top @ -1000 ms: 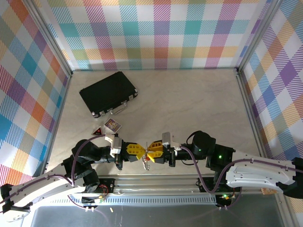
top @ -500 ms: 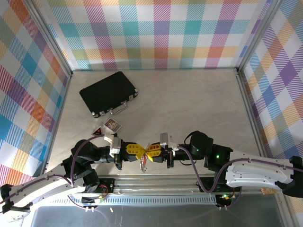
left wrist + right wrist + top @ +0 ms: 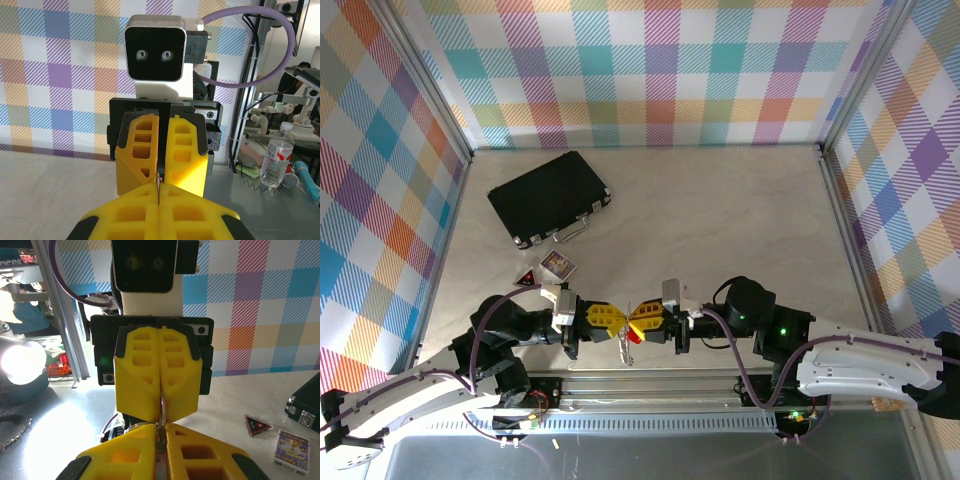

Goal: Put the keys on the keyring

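My two grippers meet tip to tip near the table's front edge. The left gripper (image 3: pixel 623 320) (image 3: pixel 159 192) is shut on the thin silvery keyring (image 3: pixel 161 404), which stands edge-on between its yellow fingers (image 3: pixel 142 375). A loop of the ring dangles below the tips (image 3: pixel 622 346). The right gripper (image 3: pixel 634 324) (image 3: pixel 161 434) is shut on a narrow silver metal piece (image 3: pixel 160 450). I take this for the key, whose red head (image 3: pixel 633 337) shows just under the fingertips. Whether the key sits on the ring is hidden by the fingers.
A black case (image 3: pixel 549 197) lies at the back left. A small card box (image 3: pixel 558 265) and a red triangular tag (image 3: pixel 526 277) lie in front of it, just beyond my left arm. The metal front rail (image 3: pixel 650 385) runs right below the grippers.
The right gripper's jaws have closed further. It shifted slightly left, then back, while the left gripper stayed put. The red key head now shows under the tips.
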Robot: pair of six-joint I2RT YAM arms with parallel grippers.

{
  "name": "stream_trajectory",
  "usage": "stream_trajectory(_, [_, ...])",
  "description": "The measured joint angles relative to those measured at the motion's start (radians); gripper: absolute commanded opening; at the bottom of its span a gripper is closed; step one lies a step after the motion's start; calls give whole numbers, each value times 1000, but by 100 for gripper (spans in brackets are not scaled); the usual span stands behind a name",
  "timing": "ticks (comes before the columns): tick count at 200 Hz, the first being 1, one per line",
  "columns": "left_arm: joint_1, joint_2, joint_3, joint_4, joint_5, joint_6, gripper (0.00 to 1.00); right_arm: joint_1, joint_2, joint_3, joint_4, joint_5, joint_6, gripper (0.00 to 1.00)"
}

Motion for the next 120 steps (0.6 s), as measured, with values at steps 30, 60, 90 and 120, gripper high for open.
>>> stream_trajectory(30, [0,-1,0,-2,-3,0,0,0,0,0,-2,4,2,1])
stream_trajectory(60, [0,-3,2,-30,-13,12,0,0,4,14,-42,16,-5,0])
stream_trajectory(90, [0,-10,37,-135,-42,51,25,0,31,95,-193,39,-39,0])
stream_trajectory(120, [0,17,99,-230,-84,80,33,0,81,253,-414,58,-112,0])
